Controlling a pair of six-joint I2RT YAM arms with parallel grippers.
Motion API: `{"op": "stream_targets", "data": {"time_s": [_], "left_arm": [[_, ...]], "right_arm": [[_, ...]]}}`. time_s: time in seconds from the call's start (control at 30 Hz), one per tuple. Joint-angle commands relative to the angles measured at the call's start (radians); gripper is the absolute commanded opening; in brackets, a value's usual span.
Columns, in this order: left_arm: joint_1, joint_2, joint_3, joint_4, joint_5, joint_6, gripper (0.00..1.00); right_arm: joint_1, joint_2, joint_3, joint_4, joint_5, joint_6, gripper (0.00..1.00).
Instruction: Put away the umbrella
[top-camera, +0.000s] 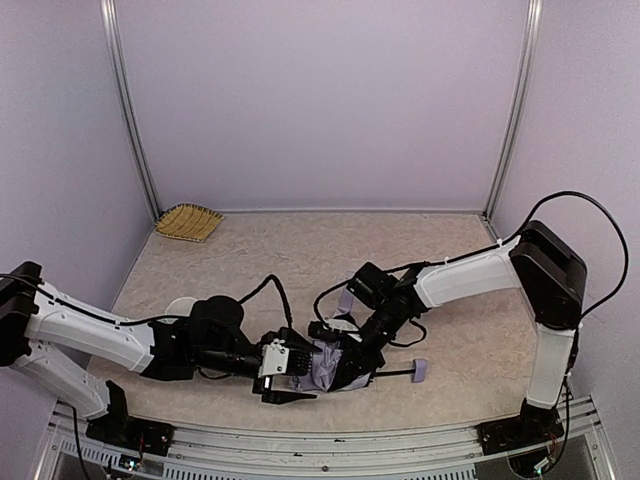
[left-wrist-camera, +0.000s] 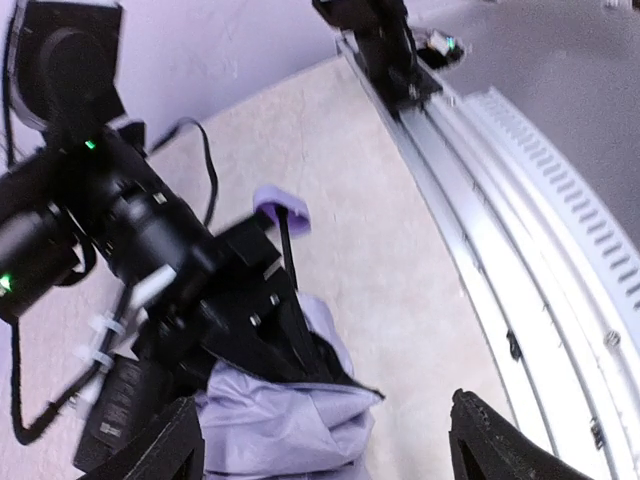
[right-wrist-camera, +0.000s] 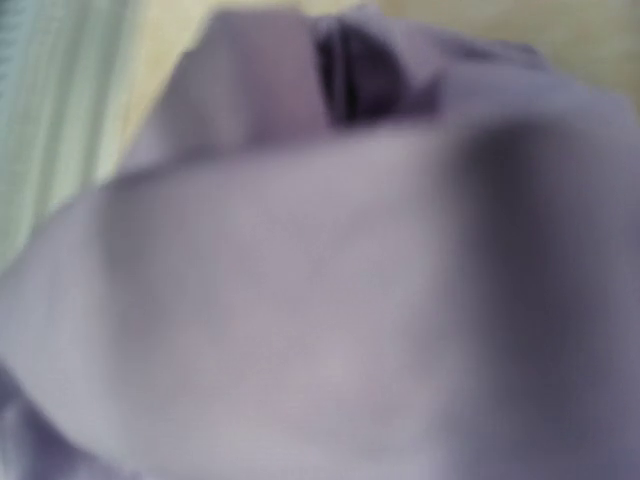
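The umbrella (top-camera: 327, 368) lies collapsed but loosely bunched, not stowed; left gripper (top-camera: 298, 372) spread beside it, right gripper (top-camera: 360, 352) against it, grip impossible to tell

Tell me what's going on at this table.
Both arms are at the lavender umbrella near the table's front edge. The right gripper is pushed down into the bunched fabric; whether it grips is hidden. The left gripper is open with the fabric beyond its fingertips. The shaft and handle stick out to the right.
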Motion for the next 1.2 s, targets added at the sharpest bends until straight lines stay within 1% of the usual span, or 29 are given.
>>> {"op": "stream_targets", "data": {"time_s": [0.0, 0.13, 0.3, 0.33, 0.4, 0.47, 0.53, 0.63, 0.7, 0.77, 0.87, 1.0, 1.1, 1.17], "left_arm": [[-0.03, 0.085, 0.039, -0.132, -0.207, 0.158, 0.83], [-0.029, 0.181, 0.073, -0.139, -0.277, 0.156, 0.86], [-0.029, 0.338, 0.182, -0.279, -0.315, 0.073, 0.86], [-0.026, 0.417, 0.233, -0.365, -0.36, 0.046, 0.84], [-0.016, 0.474, 0.289, -0.463, -0.353, 0.031, 0.79], [-0.007, 0.511, 0.335, -0.559, -0.315, 0.009, 0.67], [-0.004, 0.533, 0.364, -0.61, -0.269, -0.009, 0.57], [-0.003, 0.57, 0.408, -0.676, -0.211, -0.024, 0.42], [0.0, 0.591, 0.429, -0.702, -0.198, -0.038, 0.4], [0.011, 0.603, 0.446, -0.722, -0.166, -0.05, 0.39], [0.046, 0.614, 0.475, -0.766, -0.079, -0.068, 0.38], [0.1, 0.66, 0.538, -0.835, 0.041, -0.096, 0.37], [0.135, 0.702, 0.578, -0.881, 0.124, -0.114, 0.35], [0.157, 0.734, 0.601, -0.908, 0.168, -0.127, 0.35]], "right_arm": [[-0.005, 0.143, -0.007, -0.226, -0.114, 0.015, 0.11], [-0.006, 0.217, 0.044, -0.248, -0.141, -0.001, 0.1], [-0.01, 0.258, 0.088, -0.24, -0.147, -0.004, 0.11], [-0.012, 0.247, 0.103, -0.221, -0.136, 0.015, 0.17], [-0.018, 0.221, 0.102, -0.193, -0.109, 0.042, 0.25], [-0.034, 0.185, 0.087, -0.149, -0.077, 0.085, 0.36], [-0.061, 0.136, 0.048, -0.087, -0.048, 0.141, 0.43], [-0.102, 0.046, -0.015, -0.003, -0.024, 0.203, 0.5], [-0.115, -0.028, -0.054, 0.04, -0.001, 0.225, 0.54], [-0.122, -0.084, -0.086, 0.043, 0.032, 0.23, 0.57], [-0.136, -0.183, -0.144, 0.025, 0.121, 0.237, 0.59], [-0.146, -0.366, -0.231, 0.033, 0.274, 0.287, 0.59], [-0.137, -0.533, -0.305, 0.1, 0.408, 0.339, 0.57], [-0.078, -0.666, -0.373, 0.205, 0.485, 0.338, 0.57]]}}
